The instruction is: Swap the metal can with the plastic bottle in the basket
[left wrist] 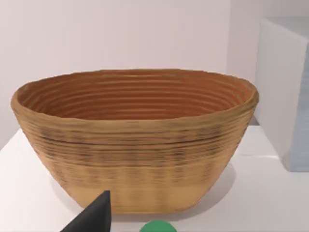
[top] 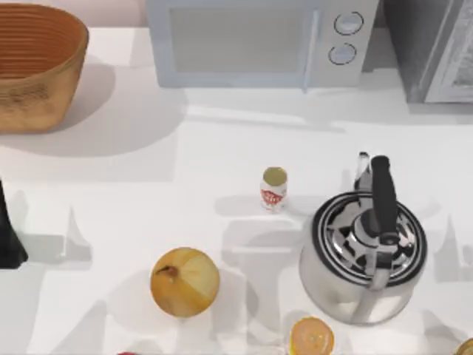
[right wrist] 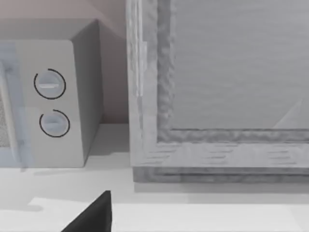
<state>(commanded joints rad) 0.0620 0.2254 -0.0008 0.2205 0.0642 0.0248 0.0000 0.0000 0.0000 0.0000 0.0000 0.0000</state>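
Near edge of the worktop (top: 111, 185): an onion (top: 185, 282) sitting left of centre, a yellow-orange round-topped container (top: 311, 336) beside it, a steel kettle (top: 363, 255) standing to the right.

Mid worktop: the can (top: 273, 189) standing upright, long axis vertical, just left of the kettle, well apart from everything at the far-left corner.

Left edge: the left arm (top: 9, 237) reaching in as a dark shape. In its wrist view one finger (left wrist: 94, 215) of the left pincer (left wrist: 125, 227) is showing, with the green top of the bottle (left wrist: 157, 226) just beside it; whether the pincer is closed on the bottle, I cannot tell.

Far-left corner: the basket (top: 33, 96) sitting upright, open and facing the left pincer directly; no contents are showing inside it.

Far edge: a microwave (top: 259, 41), then a grey appliance (top: 436, 52) at the far-right corner.

Right pincer (right wrist: 96, 217): idling before the grey appliance, opening not discernible.

Judgement: the left arm is nearer the basket; the can is standing to its right, toward the kettle.
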